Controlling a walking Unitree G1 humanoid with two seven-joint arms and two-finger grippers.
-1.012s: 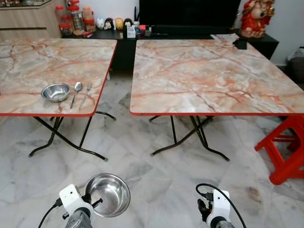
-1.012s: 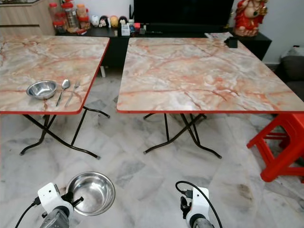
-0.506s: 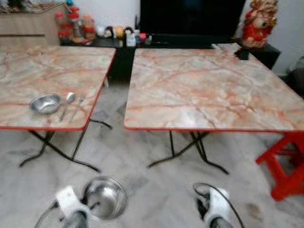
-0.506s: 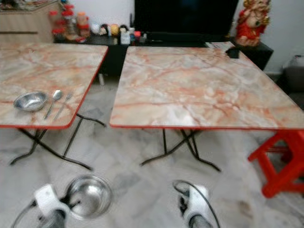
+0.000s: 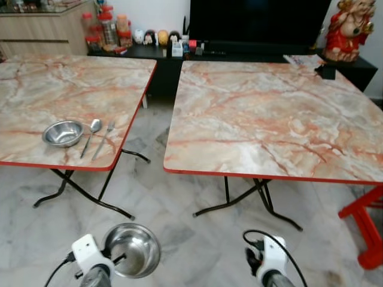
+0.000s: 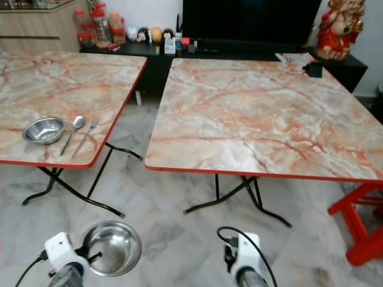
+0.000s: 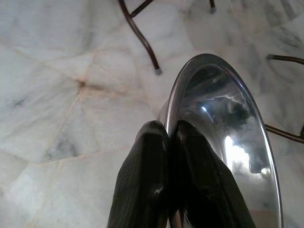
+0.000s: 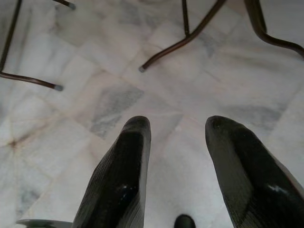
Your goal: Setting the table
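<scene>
The left gripper (image 7: 168,142) has its fingers clamped on the rim of a steel bowl (image 5: 133,249), carried low above the marble floor (image 5: 179,221); the wrist itself is cut off by the lower frame edge. The right gripper (image 8: 178,142) hangs beside it with its fingers apart and nothing between them, over bare floor tiles.

Ahead stand two folding worktops with marble-patterned tops and red edges. On the left worktop (image 5: 72,89), near its front edge, sit a second bowl (image 5: 63,133), a spoon (image 5: 93,131) and a fork (image 5: 103,139), side by side. The right worktop (image 5: 275,113) carries a small dark object (image 5: 326,72) at its far corner, too small to identify. A red stool (image 5: 365,230) is partly cut off at the right. Behind, a dark cabinet (image 5: 251,57) holds jars (image 5: 108,30), small figurines and a red statue (image 5: 347,27).
</scene>
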